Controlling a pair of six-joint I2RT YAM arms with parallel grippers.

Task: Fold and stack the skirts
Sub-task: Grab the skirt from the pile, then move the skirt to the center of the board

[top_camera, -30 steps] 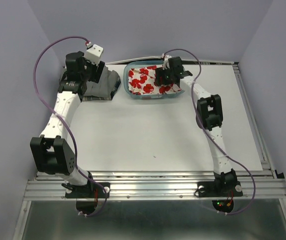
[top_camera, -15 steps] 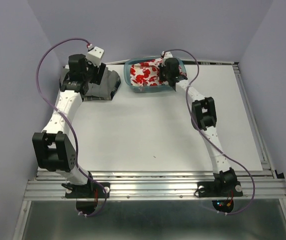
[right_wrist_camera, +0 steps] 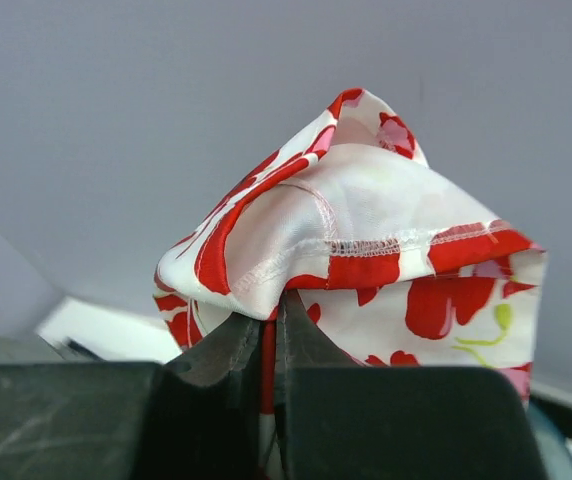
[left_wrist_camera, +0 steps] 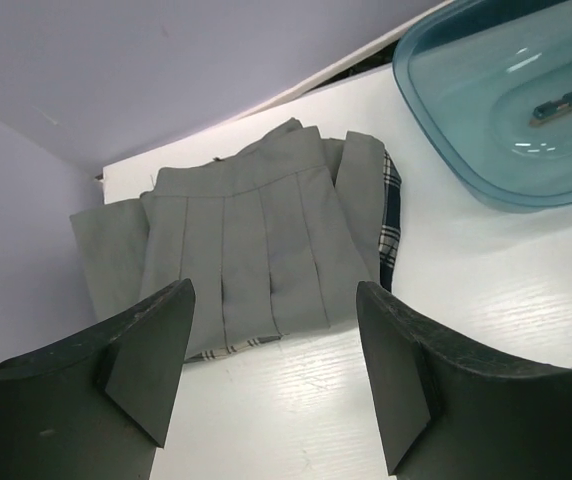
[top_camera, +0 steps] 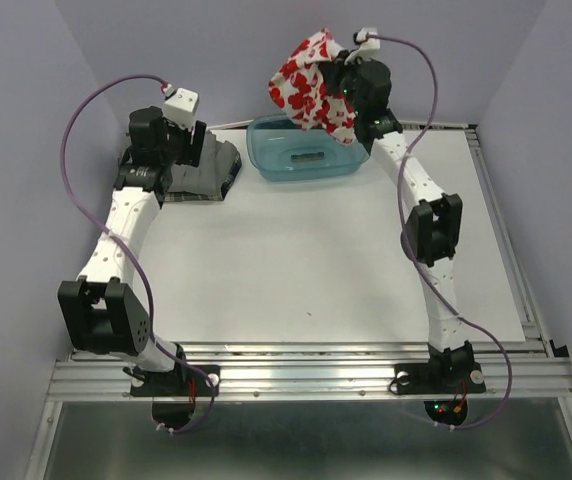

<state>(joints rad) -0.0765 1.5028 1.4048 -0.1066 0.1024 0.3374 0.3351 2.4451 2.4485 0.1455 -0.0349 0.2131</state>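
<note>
Clearly the right gripper (right_wrist_camera: 276, 312) is pinched tight on a bunched edge of the white, red-blotched skirt (top_camera: 311, 85). It holds the cloth high above the teal basket (top_camera: 266, 160) so it hangs free of the rim, presumably for carrying to the table (top_camera: 296, 270) and folding. The left gripper (left_wrist_camera: 271, 335) hovers with jaws wide and empty over the grey pleated skirt (left_wrist_camera: 256, 240), which lies folded atop the plaid skirt (left_wrist_camera: 390, 215) at the far left corner, forming the stack.
</note>
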